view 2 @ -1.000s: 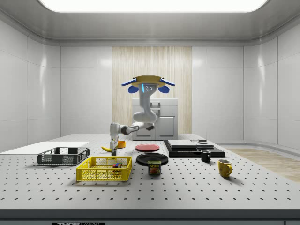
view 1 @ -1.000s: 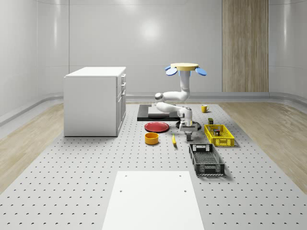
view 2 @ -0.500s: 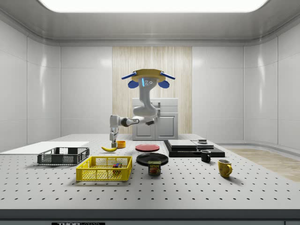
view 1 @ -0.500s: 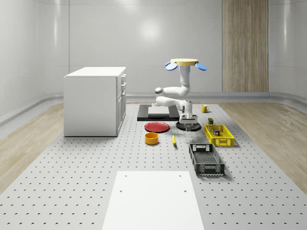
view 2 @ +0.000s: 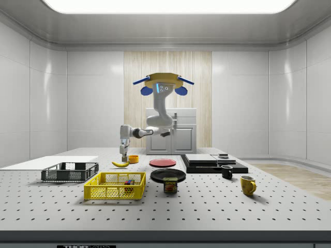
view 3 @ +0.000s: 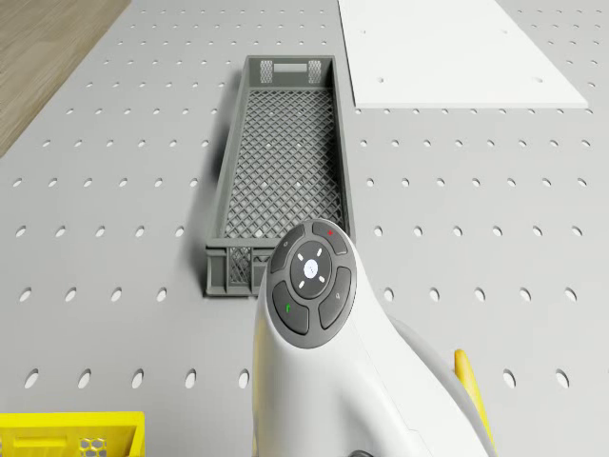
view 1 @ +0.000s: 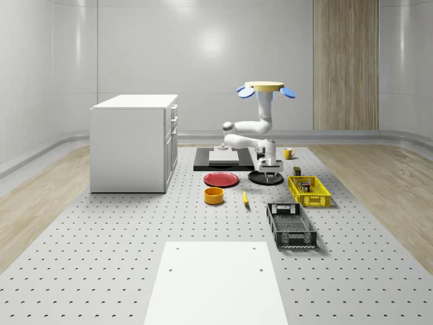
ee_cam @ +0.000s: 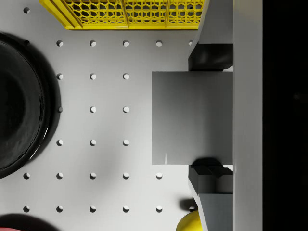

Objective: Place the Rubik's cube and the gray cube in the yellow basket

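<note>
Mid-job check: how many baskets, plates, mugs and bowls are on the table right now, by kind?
Baskets: 2, yellow basket and gray basket
Plates: 2, red plate and black plate
Mugs: 2, yellow mug and black mug
Bowls: 1, orange bowl
Total: 7

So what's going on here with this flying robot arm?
The drone hovers above the table, its arm reaching down beside the black plate. In the wrist view the gripper is shut on the gray cube, held off the table. The yellow basket sits close by, with a multicoloured cube, apparently the Rubik's cube, already inside. The gray cube is not yet in the basket.
</note>
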Tool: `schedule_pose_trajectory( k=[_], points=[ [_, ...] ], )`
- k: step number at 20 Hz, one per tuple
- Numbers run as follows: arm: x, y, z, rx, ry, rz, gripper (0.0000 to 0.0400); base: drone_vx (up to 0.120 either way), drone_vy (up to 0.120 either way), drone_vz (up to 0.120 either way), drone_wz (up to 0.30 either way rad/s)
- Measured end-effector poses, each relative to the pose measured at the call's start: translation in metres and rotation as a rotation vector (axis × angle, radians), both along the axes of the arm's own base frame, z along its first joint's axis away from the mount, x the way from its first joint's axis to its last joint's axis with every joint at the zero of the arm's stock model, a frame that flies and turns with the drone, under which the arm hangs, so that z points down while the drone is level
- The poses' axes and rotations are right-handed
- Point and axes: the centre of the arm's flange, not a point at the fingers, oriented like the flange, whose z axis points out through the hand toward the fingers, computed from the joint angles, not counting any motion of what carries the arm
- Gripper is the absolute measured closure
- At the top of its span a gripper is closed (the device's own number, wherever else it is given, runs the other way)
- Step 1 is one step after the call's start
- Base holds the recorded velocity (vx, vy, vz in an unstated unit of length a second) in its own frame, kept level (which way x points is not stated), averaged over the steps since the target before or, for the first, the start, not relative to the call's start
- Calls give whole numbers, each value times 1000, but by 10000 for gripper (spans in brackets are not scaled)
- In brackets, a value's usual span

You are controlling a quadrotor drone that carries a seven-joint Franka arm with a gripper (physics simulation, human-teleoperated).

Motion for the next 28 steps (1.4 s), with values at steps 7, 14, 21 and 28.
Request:
schedule_pose_trajectory(
  k=[7,14,21,28],
  points=[
    [0,0,0,0,0,0,150,0,120,0,0],
    [0,0,0,0,0,0,150,0,120,0,0],
    [0,0,0,0,0,0,150,0,120,0,0],
    [0,0,0,0,0,0,150,0,120,0,0]
  ],
)
